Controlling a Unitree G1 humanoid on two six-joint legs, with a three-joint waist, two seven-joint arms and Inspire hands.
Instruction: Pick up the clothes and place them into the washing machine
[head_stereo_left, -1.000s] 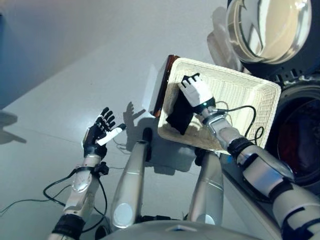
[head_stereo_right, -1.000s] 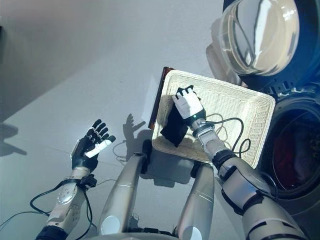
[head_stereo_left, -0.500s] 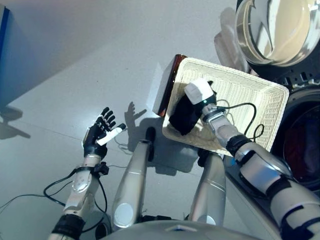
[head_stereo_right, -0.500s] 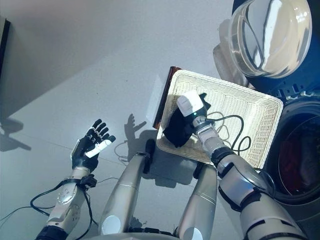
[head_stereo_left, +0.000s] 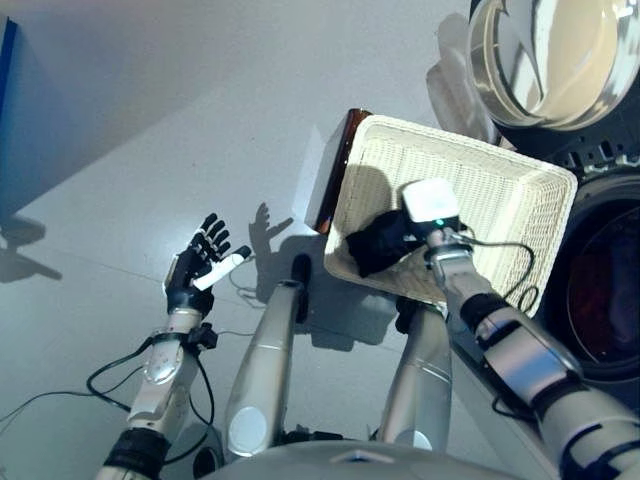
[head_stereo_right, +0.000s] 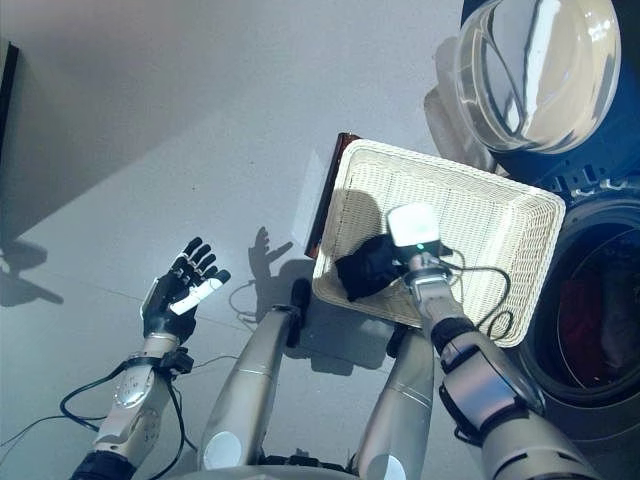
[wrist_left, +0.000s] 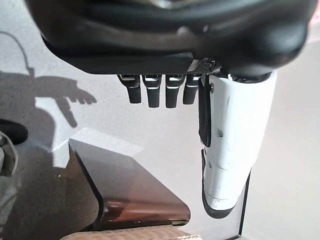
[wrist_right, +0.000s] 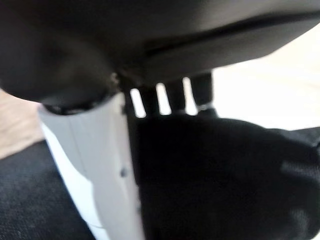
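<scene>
A black garment (head_stereo_left: 375, 245) is bunched at the near left of the wicker basket (head_stereo_left: 500, 180). My right hand (head_stereo_left: 428, 203) is curled round it and holds it inside the basket; in the right wrist view the cloth (wrist_right: 225, 170) lies under my fingers (wrist_right: 170, 100) and thumb. The washing machine's drum opening (head_stereo_left: 600, 300) is dark at the right, with its round door (head_stereo_left: 545, 55) swung open above. My left hand (head_stereo_left: 200, 265) is held open over the floor at the left, empty; its straight fingers (wrist_left: 157, 90) show in the left wrist view.
The basket rests on a low dark brown box (head_stereo_left: 335, 165), which also shows in the left wrist view (wrist_left: 130, 190). Grey floor (head_stereo_left: 150, 120) spreads to the left and beyond.
My right hand has closed on the black garment and pulled it back toward the basket's near side, bunching it. The left hand has not moved.
</scene>
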